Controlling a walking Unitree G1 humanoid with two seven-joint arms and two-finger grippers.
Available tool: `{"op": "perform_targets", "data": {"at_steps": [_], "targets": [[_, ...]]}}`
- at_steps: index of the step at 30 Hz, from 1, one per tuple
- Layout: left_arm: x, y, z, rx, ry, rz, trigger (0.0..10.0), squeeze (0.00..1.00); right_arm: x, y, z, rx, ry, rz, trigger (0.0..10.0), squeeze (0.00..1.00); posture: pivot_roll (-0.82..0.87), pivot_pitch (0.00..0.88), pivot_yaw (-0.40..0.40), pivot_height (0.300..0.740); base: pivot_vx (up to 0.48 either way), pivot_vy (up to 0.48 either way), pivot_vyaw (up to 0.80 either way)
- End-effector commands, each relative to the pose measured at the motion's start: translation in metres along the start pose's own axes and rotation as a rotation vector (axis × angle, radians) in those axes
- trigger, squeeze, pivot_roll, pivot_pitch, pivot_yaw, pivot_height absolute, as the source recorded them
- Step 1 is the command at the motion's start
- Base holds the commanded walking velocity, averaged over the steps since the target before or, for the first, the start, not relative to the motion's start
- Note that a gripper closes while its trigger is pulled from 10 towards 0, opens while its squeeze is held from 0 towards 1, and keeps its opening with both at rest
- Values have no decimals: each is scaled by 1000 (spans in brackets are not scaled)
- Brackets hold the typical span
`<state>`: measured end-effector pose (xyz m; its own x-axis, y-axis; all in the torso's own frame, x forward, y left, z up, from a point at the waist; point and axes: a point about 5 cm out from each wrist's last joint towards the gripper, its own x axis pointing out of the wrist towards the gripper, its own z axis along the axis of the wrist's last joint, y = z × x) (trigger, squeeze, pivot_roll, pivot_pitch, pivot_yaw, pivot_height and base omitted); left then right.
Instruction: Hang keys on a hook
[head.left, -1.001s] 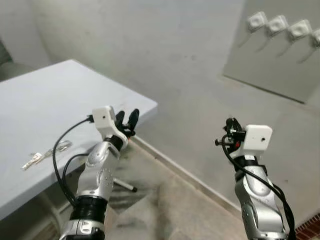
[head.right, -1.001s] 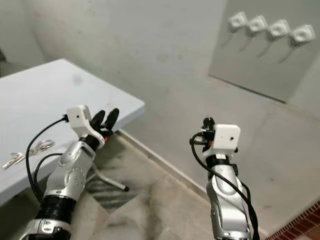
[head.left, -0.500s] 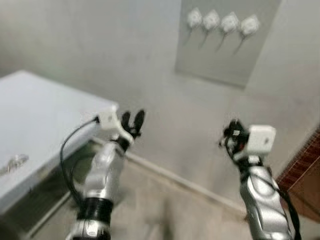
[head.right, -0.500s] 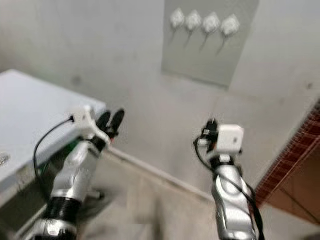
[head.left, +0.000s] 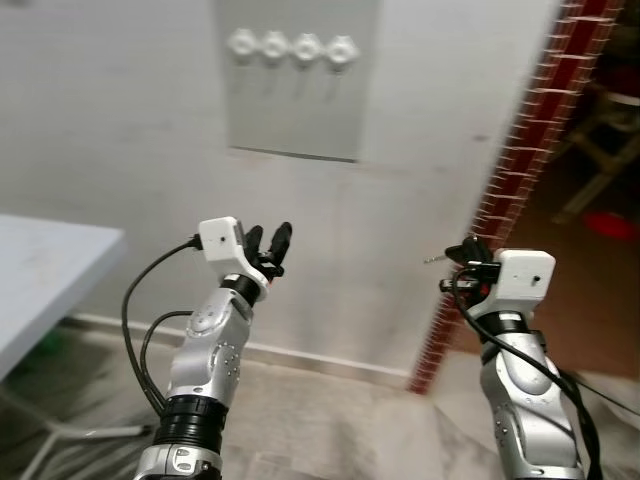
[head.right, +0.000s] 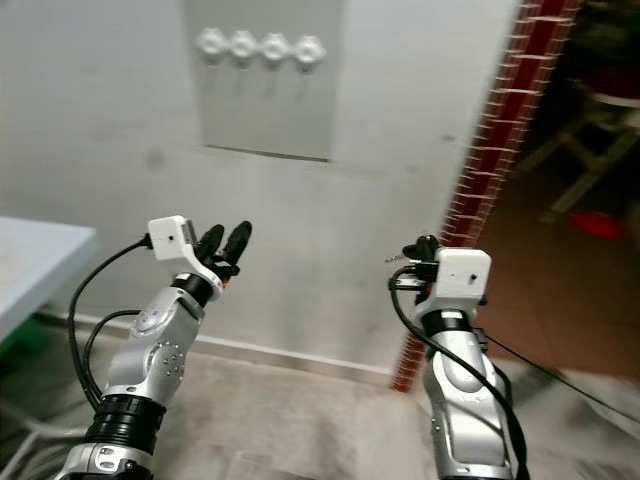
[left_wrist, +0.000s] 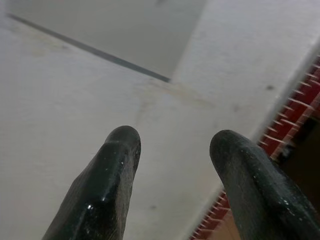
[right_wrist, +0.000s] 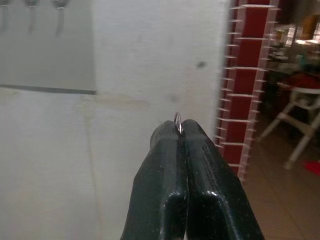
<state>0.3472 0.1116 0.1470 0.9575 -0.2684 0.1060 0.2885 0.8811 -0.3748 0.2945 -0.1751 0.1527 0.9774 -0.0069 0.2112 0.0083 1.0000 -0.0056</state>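
Four hooks (head.left: 292, 46) sit in a row on the grey panel (head.left: 295, 110) high on the wall, and that row is what your next move turns on. Your right gripper (right_wrist: 179, 131) has its fingers pressed tight together, with a thin metal ring (right_wrist: 177, 121) poking out edge-on between the tips; from the task, that is most likely the key ring, though you cannot make out any keys hanging below it. In the head views the right gripper (head.left: 462, 255) is held at chest height in front of the red brick pillar (head.left: 520, 150), so the hooks lie up and to the robot's left of it, well apart. The row runs level along the wall, and the hook nearest your right gripper is the one at the right end (head.left: 342, 48). Your left gripper (head.left: 268, 246) is held up with its fingers (left_wrist: 107, 175) spread and nothing between them; it stands almost under the panel and nearer the hooks, but it carries nothing, so the right arm has to do the hanging. You will probably need to step closer and shift left before raising the ring. Mind the thin grip: the ring shows only a sliver and may slip.
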Motion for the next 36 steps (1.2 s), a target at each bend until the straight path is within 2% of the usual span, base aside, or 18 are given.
{"op": "perform_targets", "data": {"at_steps": [1, 8, 19, 36], "targets": [[0, 3, 2, 7, -4, 16, 10000, 0, 0, 3, 7, -10, -28, 20, 10000, 0, -24, 9, 6, 740, 0, 0, 0], [-1, 1, 2, -13, -8, 6, 10000, 0, 0, 2, 7, -7, -29, 24, 10000, 0, -25, 13, 4, 740, 0, 0, 0], [-1, 3, 1, -25, -5, 22, 10000, 0, 0, 3, 8, -12, -28, 31, 10000, 0, -27, 12, 3, 740, 371, 0, 0], [1, 3, 5, -44, -34, 15, 10000, 0, -1, 5, 10, 2, -39, 45, 10000, 0, -28, 19, 3, 740, 0, 17, 0]]}}
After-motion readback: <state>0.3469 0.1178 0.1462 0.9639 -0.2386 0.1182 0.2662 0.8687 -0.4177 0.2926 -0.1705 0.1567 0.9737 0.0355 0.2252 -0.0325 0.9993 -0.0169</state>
